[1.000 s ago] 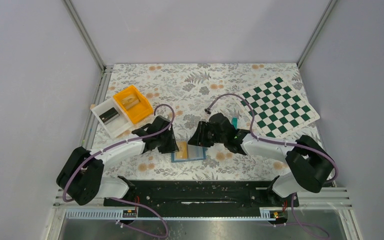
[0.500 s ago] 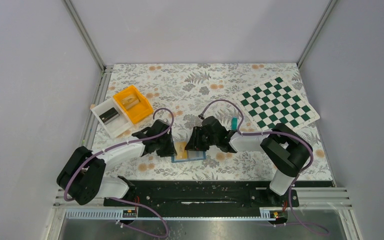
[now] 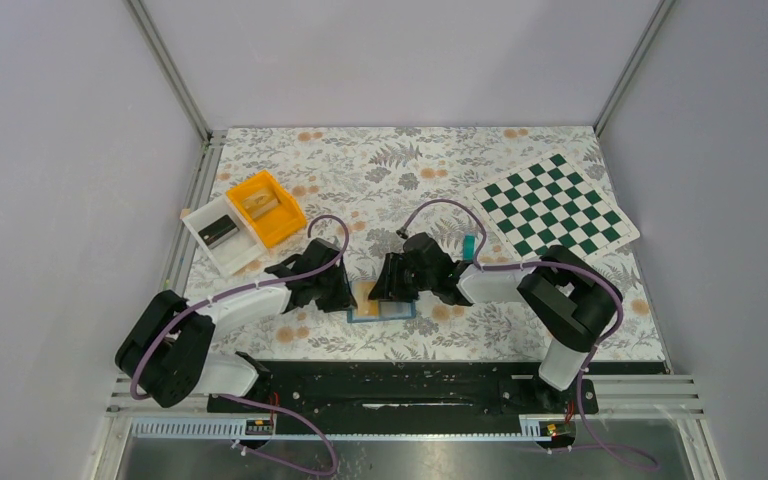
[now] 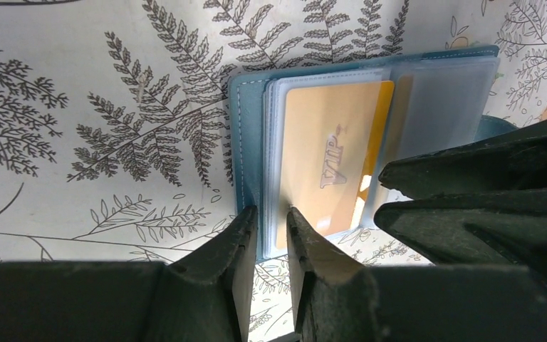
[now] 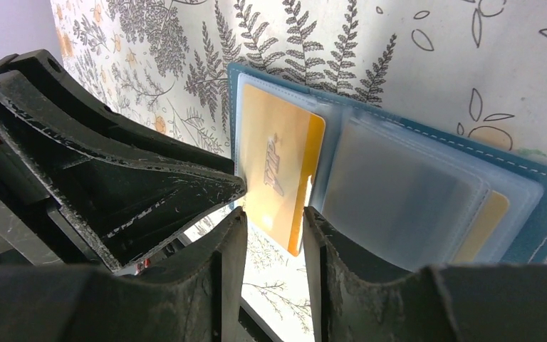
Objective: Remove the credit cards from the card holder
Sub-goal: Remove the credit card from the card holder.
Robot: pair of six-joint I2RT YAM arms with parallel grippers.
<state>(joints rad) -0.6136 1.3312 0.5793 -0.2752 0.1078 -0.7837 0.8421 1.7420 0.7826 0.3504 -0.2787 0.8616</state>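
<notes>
The blue-teal card holder lies open on the floral table, clear sleeves up. An orange credit card marked VIP sits in the left sleeve. A second orange-tan card shows under the right sleeves. My left gripper is narrowly open, its tips straddling the holder's near left edge. My right gripper is open, with the VIP card's near corner between its tips. A small teal card lies behind the right arm.
An orange bin and a white bin stand at the back left. A green-and-white chessboard mat lies at the back right. The two grippers' fingers nearly meet over the holder.
The right arm has folded in and its gripper has lowered onto the holder, jaws widening a little. The left jaws have narrowed slightly.
</notes>
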